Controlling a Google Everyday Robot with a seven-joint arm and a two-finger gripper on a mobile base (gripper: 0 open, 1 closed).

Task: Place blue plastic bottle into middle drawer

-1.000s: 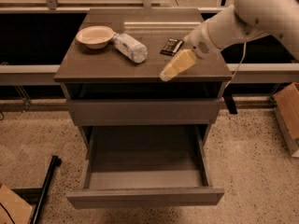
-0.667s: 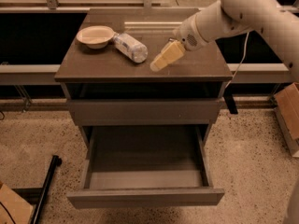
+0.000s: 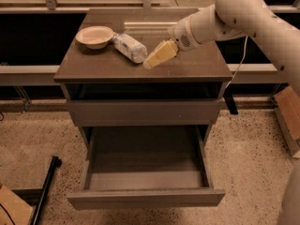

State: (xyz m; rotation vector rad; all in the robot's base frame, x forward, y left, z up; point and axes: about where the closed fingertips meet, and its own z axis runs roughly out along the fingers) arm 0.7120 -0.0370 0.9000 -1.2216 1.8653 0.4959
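The blue plastic bottle (image 3: 129, 47) lies on its side on the cabinet top, just right of the cream bowl (image 3: 95, 35). My gripper (image 3: 151, 62) is low over the cabinet top, immediately right of the bottle and pointing down-left toward its near end; whether it touches the bottle does not show. The middle drawer (image 3: 145, 172) is pulled wide open below, and its flat grey floor holds nothing. The white arm (image 3: 234, 13) reaches in from the upper right.
The cabinet top (image 3: 187, 64) is dark brown. A shut, shallower drawer front (image 3: 143, 111) sits above the open drawer. A black bar (image 3: 44, 191) lies on the floor at left, and a cardboard box (image 3: 287, 111) stands at right.
My gripper has moved left across the cabinet top, from near the right side to right beside the bottle. The small black packet is now hidden behind the arm.
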